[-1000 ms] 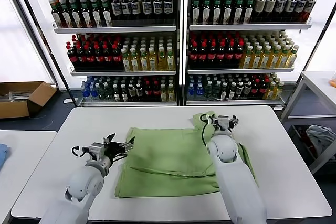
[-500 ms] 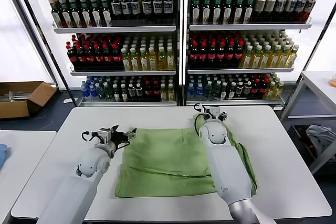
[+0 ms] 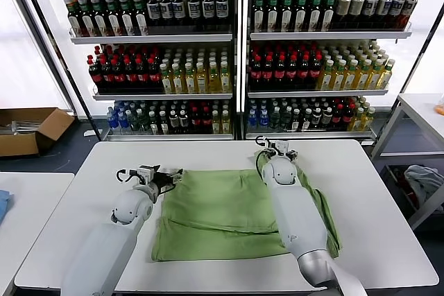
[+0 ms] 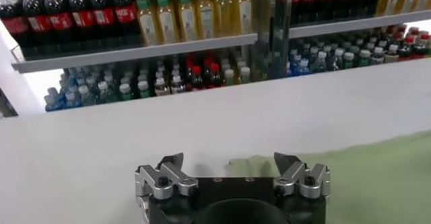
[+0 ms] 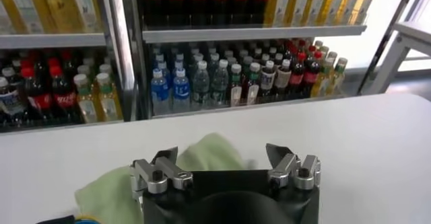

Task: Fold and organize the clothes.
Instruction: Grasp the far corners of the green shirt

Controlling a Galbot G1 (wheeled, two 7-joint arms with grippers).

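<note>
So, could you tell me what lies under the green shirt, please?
The shirt lies flat on the white table, with bare tabletop all round it. Whether anything sits beneath cannot be seen; the right arm also covers its right part.

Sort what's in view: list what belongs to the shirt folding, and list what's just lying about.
Job in hand:
- light green shirt on the white table
- left gripper, open, at its far left corner
- right gripper, open, at its far right corner

Lying about:
- drink shelves
- cardboard box
- grey-blue cloth bundle
</note>
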